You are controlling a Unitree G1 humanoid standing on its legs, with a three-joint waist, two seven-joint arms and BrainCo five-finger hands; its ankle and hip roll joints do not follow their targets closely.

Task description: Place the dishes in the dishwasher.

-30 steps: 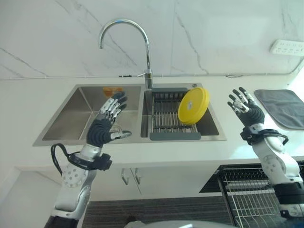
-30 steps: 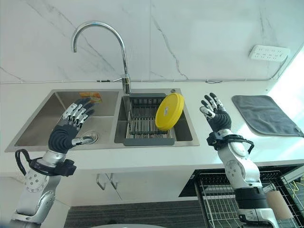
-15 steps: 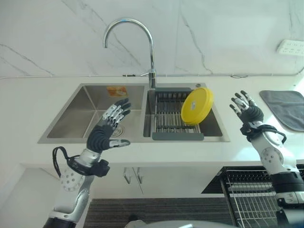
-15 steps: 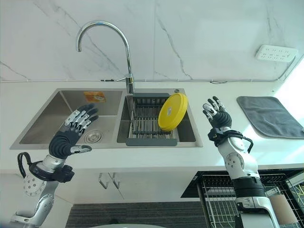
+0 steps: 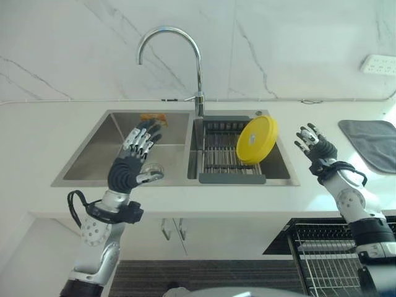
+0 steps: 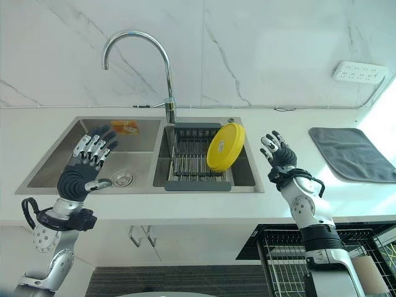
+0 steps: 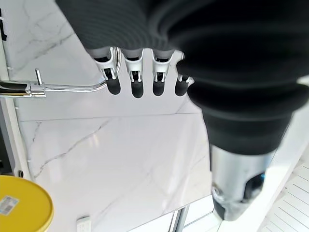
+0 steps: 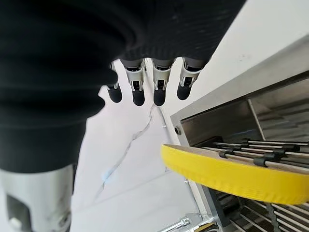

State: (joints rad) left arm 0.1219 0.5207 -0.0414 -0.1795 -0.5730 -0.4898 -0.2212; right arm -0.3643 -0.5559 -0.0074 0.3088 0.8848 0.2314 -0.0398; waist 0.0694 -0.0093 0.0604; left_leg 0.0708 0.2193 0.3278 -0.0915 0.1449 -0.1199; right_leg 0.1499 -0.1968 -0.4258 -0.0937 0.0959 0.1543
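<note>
We have loaded nothing yet: the yellow plate (image 5: 256, 140) leans in the sink rack (image 5: 218, 154), with our left hand (image 5: 131, 162) and right hand (image 5: 316, 147) spread wide, empty

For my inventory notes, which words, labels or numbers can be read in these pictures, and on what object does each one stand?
No text can be read.
Label on the yellow plate: print too small.
Orange sticker on the left sink back wall: too blurred.

Yellow plate (image 5: 257, 140), grey mat (image 5: 371, 137)
</note>
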